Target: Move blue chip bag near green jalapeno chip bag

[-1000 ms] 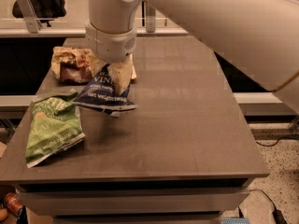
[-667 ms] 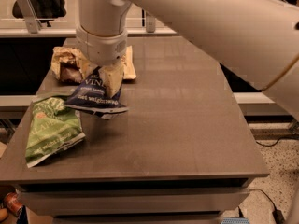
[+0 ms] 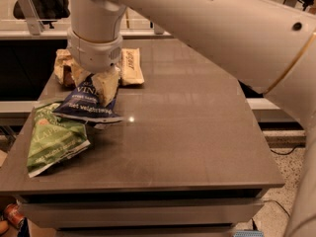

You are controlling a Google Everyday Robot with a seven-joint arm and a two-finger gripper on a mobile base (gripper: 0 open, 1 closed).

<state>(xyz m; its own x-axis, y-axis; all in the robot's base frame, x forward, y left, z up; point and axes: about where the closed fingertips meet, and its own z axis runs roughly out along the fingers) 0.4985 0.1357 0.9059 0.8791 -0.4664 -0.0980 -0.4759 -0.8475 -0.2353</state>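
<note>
The claw [image 3: 102, 85], toward the table's [image 3: 197, 142] 10 o'clock, is clenched on the top of the blue chip bag [image 3: 88, 106]. The bag hangs just at 1 o'clock of the green jalapeno chip bag [image 3: 53, 138]. The carry looks nearly done; setting down and letting go remain.

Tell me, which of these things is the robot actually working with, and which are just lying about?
For the job: blue chip bag, gripped by the hand over the left of the table; green jalapeno chip bag, lying at the left edge.
Just lying about: brown-and-cream bag behind the hand.
</note>
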